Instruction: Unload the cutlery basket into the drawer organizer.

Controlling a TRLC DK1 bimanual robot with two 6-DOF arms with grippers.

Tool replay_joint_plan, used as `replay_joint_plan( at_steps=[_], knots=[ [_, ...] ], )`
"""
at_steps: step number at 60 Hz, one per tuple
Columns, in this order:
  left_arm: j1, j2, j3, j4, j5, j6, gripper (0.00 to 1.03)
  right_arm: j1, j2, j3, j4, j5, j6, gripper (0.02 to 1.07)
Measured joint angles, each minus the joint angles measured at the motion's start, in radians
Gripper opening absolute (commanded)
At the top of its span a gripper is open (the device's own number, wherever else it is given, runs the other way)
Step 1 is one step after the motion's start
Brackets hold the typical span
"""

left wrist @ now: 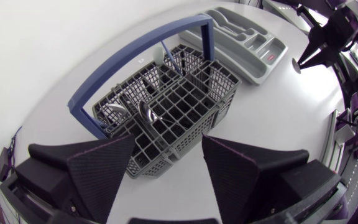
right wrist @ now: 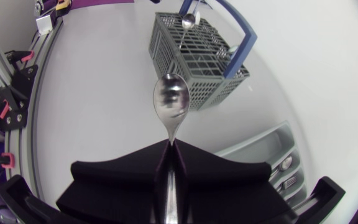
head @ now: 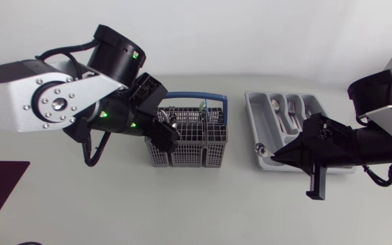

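Organizer [head: 251, 109] beside basket [head: 182, 158] holds several pieces [head: 286, 113]; basket apparently retains at least two. Right gripper [right wrist: 169, 147] fingers clamp a spoon [right wrist: 171, 102]; left gripper [left wrist: 167, 148] fingers apart above basket.

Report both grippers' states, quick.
Left gripper: open, holding nothing, at the cutlery basket.
Right gripper: shut on a spoon.

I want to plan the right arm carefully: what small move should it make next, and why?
Probably shift the right gripper further over the organizer and lower it. It is shut on a spoon that is not yet in a compartment.
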Motion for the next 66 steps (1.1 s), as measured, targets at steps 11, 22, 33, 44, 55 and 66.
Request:
replay_joint_plan(
  at_steps=[11, 22, 33, 44, 55, 66],
  knots=[
    [-0.001, 0.051, 0.000, 0.006, -0.014, 0.003, 0.86, -0.204, 0.218, 0.091, -0.080, -0.051, -0.256, 0.08],
    [-0.001, 0.088, 0.011, 0.016, -0.019, 0.003, 0.86, -0.341, 0.411, 0.203, -0.095, -0.053, -0.450, 0.08],
    [-0.001, 0.116, 0.023, 0.046, -0.040, 0.003, 0.86, -0.411, 0.584, 0.319, -0.094, -0.021, -0.575, 0.08],
    [-0.001, 0.132, 0.026, 0.064, -0.045, 0.003, 0.86, -0.454, 0.698, 0.362, -0.065, 0.038, -0.649, 0.08],
    [-0.001, 0.142, 0.028, 0.112, -0.071, 0.004, 0.86, -0.469, 0.736, 0.356, 0.005, 0.089, -0.687, 0.17],
    [-0.010, 0.157, 0.032, 0.139, -0.090, 0.004, 0.86, -0.469, 0.728, 0.325, 0.031, 0.104, -0.686, 0.66]
  ],
)
